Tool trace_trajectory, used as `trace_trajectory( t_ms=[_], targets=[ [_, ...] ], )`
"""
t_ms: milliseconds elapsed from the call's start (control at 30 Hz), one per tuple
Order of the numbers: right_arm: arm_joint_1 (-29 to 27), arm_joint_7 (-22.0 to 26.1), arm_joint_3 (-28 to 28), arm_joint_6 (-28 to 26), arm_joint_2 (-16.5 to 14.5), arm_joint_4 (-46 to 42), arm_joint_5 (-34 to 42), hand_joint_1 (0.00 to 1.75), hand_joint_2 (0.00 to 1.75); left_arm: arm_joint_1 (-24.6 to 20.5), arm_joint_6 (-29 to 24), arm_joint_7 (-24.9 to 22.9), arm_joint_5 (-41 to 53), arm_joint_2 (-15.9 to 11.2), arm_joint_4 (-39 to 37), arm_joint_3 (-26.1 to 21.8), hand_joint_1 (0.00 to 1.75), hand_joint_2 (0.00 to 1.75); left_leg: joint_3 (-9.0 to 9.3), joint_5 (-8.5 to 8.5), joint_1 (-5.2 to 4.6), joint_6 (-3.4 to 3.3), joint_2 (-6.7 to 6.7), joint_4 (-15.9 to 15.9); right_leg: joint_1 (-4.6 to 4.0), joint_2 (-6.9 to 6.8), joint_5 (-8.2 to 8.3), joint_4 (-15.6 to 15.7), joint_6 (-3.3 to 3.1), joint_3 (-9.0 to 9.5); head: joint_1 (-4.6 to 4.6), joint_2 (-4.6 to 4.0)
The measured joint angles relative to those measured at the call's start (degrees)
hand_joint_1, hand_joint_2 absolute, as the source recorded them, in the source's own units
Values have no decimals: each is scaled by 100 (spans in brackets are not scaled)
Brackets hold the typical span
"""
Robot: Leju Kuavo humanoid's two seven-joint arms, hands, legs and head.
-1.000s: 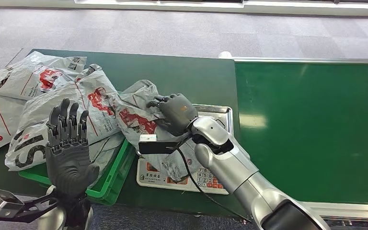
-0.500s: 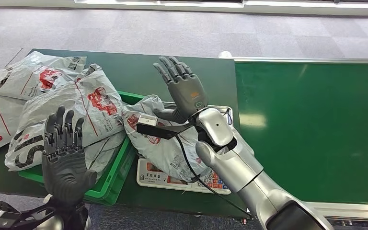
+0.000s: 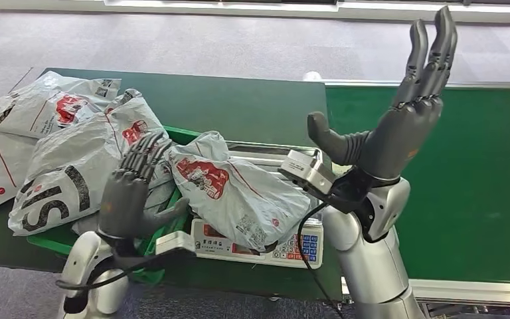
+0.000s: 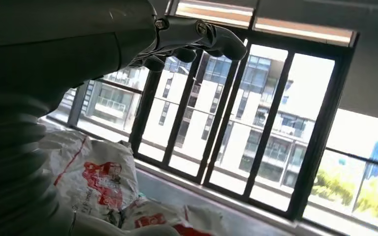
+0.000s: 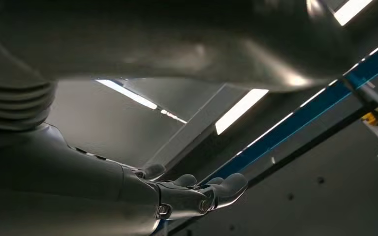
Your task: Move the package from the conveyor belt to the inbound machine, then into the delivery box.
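Package (image 3: 236, 193) lying on the scale (image 3: 252, 247), free of both hands. Right hand (image 3: 398, 126) raised, spread, empty. Left hand (image 3: 131, 193) loosely spread, empty, near the green box (image 3: 166, 226). First stage seemingly done; transfer into the box left.

We look from the head camera, high on our body, forward and down over a green surface (image 3: 239, 106) with grey packages (image 3: 236, 193), our arms rising from the lower edge. The left wrist camera sits close behind the left robot hand (image 4: 187, 39), tilted up past some packages (image 4: 98, 182) toward tall windows (image 4: 256, 128); both views share those packages. The right wrist camera sits close behind the right robot hand (image 5: 192, 194), facing up at ceiling lights (image 5: 238, 110).
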State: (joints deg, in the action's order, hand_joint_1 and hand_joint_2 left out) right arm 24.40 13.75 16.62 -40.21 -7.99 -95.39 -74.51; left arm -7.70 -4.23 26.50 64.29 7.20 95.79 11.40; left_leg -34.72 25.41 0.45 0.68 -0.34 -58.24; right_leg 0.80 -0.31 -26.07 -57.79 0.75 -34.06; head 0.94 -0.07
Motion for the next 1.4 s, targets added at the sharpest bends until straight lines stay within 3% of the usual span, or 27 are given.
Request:
trace_trajectory(
  t_ms=[67,167,333,600,1000,1033,1133,1167,1300,1400],
  targets=[
    [-52,-46,-150,5,-73,-39,43,0,0,-741,68,-191,498,-195,-864,389,0,175,-7,-18,0,6,4,1,-1,6,20,-1,-7,-8,0,0],
    [-51,-158,-292,15,-132,-20,80,0,0,-1722,19,-109,498,-378,-2188,957,0,175,-14,-36,1,9,17,2,-1,23,44,-4,-8,-15,0,0],
    [-49,-149,-444,16,-195,38,77,0,0,-2525,271,117,294,-535,-3724,1681,0,175,-14,-44,1,12,38,2,-1,45,56,-5,-6,-23,0,0],
    [-34,-134,-537,17,-255,132,51,0,0,-3145,662,393,57,-586,-5034,2363,0,175,-19,-43,1,12,34,6,-2,44,52,-6,-6,-24,0,0],
    [-28,-134,-587,17,-280,202,51,0,0,-3412,664,409,45,-589,-5480,2598,0,175,-10,-46,2,13,32,7,-2,43,53,-6,-7,-13,0,0],
    [-27,-134,-589,16,-282,204,49,0,0,-3422,683,421,37,-589,-5497,2603,9,175,-10,-47,2,14,32,7,-2,43,53,-6,-7,-12,0,0],
    [-13,-125,-606,16,-291,221,33,0,0,-3521,948,577,-71,-584,-5638,2702,140,175,-6,-47,2,14,32,7,-2,42,53,-6,-7,-9,0,0],
    [-7,-103,-619,16,-293,227,35,0,0,-3577,1090,657,-126,-580,-5724,2772,175,175,-3,-47,2,14,32,7,-2,41,53,-6,-6,-5,0,0],
    [-8,78,-714,15,-319,231,68,0,0,-3786,1496,904,-300,-545,-6083,3070,175,175,13,-46,1,13,20,7,-1,31,47,-6,-5,16,0,0],
    [-32,194,-813,15,-348,229,77,0,0,-3890,1507,998,-442,-524,-6284,3255,175,175,24,-44,1,11,8,7,0,21,39,-5,0,32,0,0]
  ],
)
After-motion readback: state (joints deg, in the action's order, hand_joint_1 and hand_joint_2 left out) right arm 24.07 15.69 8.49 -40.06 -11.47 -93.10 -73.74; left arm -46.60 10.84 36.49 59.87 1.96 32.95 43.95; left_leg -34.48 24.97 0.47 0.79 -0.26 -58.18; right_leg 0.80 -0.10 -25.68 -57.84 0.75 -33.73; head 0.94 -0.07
